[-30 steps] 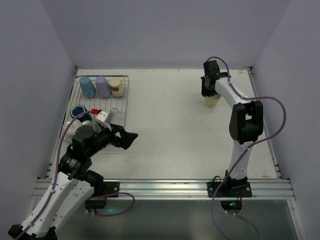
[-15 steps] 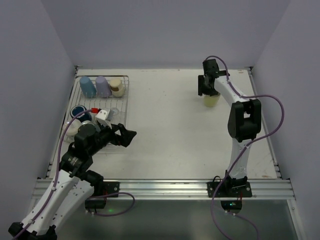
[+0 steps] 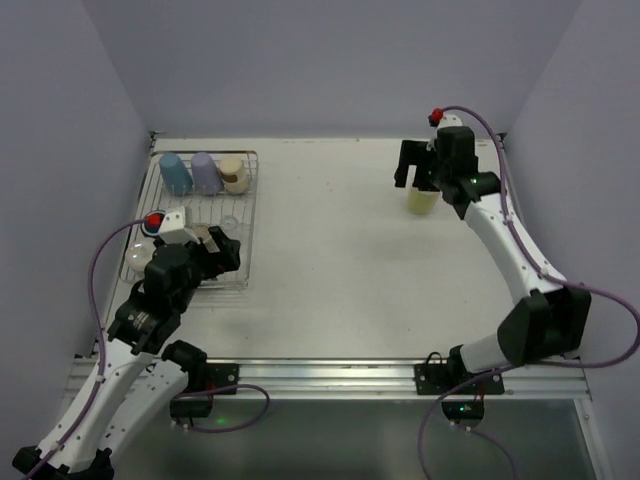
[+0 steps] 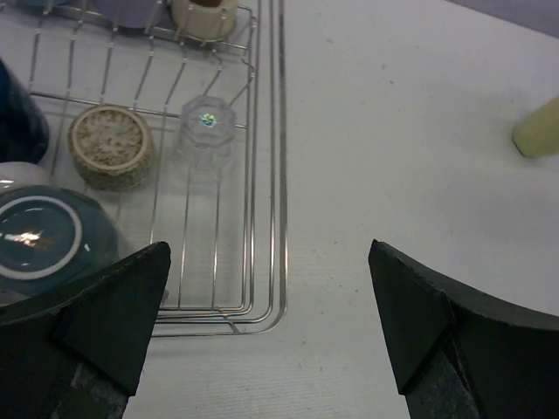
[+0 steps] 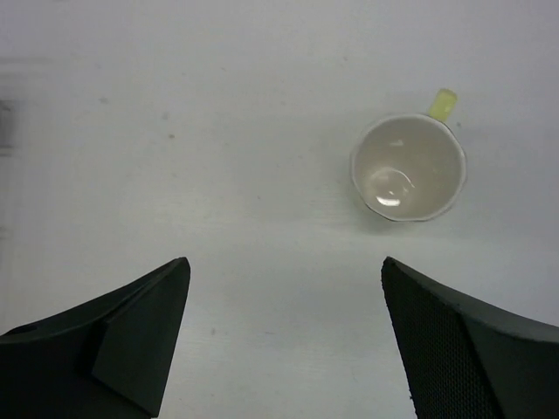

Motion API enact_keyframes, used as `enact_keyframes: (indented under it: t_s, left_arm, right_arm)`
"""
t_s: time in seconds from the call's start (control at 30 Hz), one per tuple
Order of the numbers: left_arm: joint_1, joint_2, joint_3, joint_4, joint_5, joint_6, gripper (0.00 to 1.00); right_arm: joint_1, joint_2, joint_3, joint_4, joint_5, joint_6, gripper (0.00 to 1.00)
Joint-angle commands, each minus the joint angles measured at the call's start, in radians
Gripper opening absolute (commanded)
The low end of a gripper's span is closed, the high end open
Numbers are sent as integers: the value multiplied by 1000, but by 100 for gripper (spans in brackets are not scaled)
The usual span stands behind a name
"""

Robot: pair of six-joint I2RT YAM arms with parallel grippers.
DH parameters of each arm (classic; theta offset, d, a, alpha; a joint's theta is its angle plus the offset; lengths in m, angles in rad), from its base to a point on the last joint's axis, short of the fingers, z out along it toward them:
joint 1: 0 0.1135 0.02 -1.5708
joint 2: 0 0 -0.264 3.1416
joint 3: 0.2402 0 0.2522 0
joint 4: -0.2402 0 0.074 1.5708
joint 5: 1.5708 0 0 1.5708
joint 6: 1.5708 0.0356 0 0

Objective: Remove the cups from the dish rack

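Presently, the right gripper stands with its jaws spread wide and holds nothing. It hangs above and just short of a pale yellow-green handled cup, which sits upright, mouth up, on the white tabletop toward the far right corner, apart from both table edges.

The left gripper is likewise spread and holds nothing. It hovers over the near right corner of the rectangular silver wire dish rack. Inside that rim, 1 tiny clear glass stands closest to the right rail, with 1 speckled tan cup beside it, base up. 3 cups, light blue, lavender and beige, line the rack's far end. A wide stretch of tabletop separates the rack's right rail from the yellow-green cup.
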Motion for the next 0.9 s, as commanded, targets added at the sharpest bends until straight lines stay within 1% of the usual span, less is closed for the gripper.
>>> enact_keyframes:
  t_s: [0.0, 0.03, 0.07, 0.1, 0.2, 0.33, 0.43, 0.53, 0.57, 0.63, 0.67, 0.77, 0.87]
  left_arm:
    - [4, 15, 43, -69, -263, -137, 100]
    - [4, 29, 47, -81, -319, -159, 100]
    - [4, 55, 49, -109, -344, -185, 100]
    - [4, 67, 51, -121, -366, -240, 100]
    - [4, 95, 38, -151, -426, -333, 99]
    - [4, 96, 6, -194, -559, -404, 98]
    - [15, 145, -8, -224, -620, -440, 98]
    - [35, 208, -11, -230, -643, -450, 99]
    - [56, 233, -15, -203, -647, -440, 99]
    - [98, 257, -17, -174, -602, -392, 100]
    - [142, 282, -20, -136, -587, -372, 100]
    - [225, 317, -34, -62, -535, -312, 100]
    - [241, 348, -37, -13, -509, -289, 100]
  right_arm:
    - [68, -180, -176, 210, -130, 46, 93]
    - [100, -207, -211, 230, -156, 57, 93]
    - [116, -251, -271, 248, -173, 62, 93]
    - [128, -270, -299, 282, -188, 66, 93]
    - [150, -325, -397, 339, -251, 91, 93]
    - [150, -336, -419, 342, -308, 100, 93]
    - [150, -342, -417, 345, -365, 98, 93]
    - [150, -342, -428, 354, -377, 97, 93]
    - [150, -340, -428, 351, -379, 97, 93]
    - [150, -339, -429, 354, -386, 97, 93]
    - [150, -336, -431, 354, -391, 97, 93]
    - [150, -334, -433, 359, -399, 98, 93]
    - [150, -330, -436, 365, -412, 101, 93]
